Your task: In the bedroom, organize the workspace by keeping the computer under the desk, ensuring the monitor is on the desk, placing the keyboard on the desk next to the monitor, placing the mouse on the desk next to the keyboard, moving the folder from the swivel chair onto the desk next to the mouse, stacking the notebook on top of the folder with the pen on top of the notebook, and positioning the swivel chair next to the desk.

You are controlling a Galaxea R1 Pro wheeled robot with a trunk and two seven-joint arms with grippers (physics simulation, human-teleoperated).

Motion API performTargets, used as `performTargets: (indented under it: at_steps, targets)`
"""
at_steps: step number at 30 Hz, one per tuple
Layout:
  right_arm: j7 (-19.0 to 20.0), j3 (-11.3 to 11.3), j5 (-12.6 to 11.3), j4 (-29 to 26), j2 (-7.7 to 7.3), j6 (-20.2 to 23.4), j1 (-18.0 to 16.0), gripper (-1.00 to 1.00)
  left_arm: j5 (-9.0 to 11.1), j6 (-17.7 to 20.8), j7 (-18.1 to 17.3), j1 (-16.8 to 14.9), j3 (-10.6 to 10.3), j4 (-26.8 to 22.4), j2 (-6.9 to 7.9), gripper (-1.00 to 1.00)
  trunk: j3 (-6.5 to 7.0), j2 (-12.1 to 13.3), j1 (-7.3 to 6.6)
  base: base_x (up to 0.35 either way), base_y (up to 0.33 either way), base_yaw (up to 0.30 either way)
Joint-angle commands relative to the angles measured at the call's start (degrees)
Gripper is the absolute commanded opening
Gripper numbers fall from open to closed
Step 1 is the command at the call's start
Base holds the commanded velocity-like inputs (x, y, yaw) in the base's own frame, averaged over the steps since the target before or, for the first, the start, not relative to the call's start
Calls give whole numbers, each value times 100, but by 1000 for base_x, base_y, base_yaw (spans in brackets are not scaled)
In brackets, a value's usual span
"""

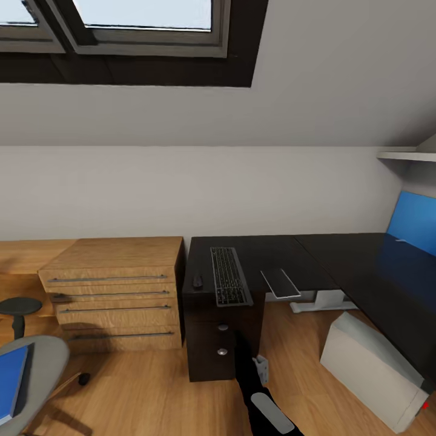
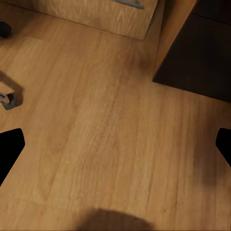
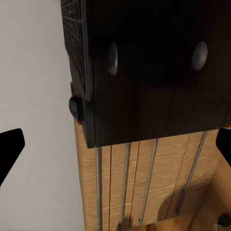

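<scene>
Black keyboard and mouse beyond spread right gripper fingers

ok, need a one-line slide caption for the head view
Keyboard and mouse on the black desk, blue folder on the swivel chair.

Even, bright daylight from skylight — soft shadows on floor, slight render blur, wide-angle stretch at edges.
</scene>
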Motion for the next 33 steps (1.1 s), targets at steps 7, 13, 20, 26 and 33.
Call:
performTargets:
  at_steps: [7, 13, 20, 26, 33]
  targets:
    - [51, 44, -62, 1, 0, -43, -7, 100, 56, -9, 49, 2, -29, -9, 9, 100, -5, -3, 3, 293, 0, 0]
    - [54, 40, -60, 6, 0, -106, -8, 100, 56, -9, 49, 1, -29, -9, 9, 100, -5, -3, 3, 214, 0, 0]
    - [32, 38, -63, 18, -101, -125, -6, 100, 56, -9, 49, 1, -29, -9, 9, 100, -5, -3, 3, 200, 0, 0]
    - [21, 38, -67, 18, -171, -123, -8, 100, 56, -9, 49, 1, -27, -9, 11, 100, -5, -3, 3, 122, 0, 0]
    - [19, 38, -69, 18, -181, -123, -8, 100, 56, -9, 49, 1, -22, -9, 16, 100, -5, -3, 3, 248, 0, 0]
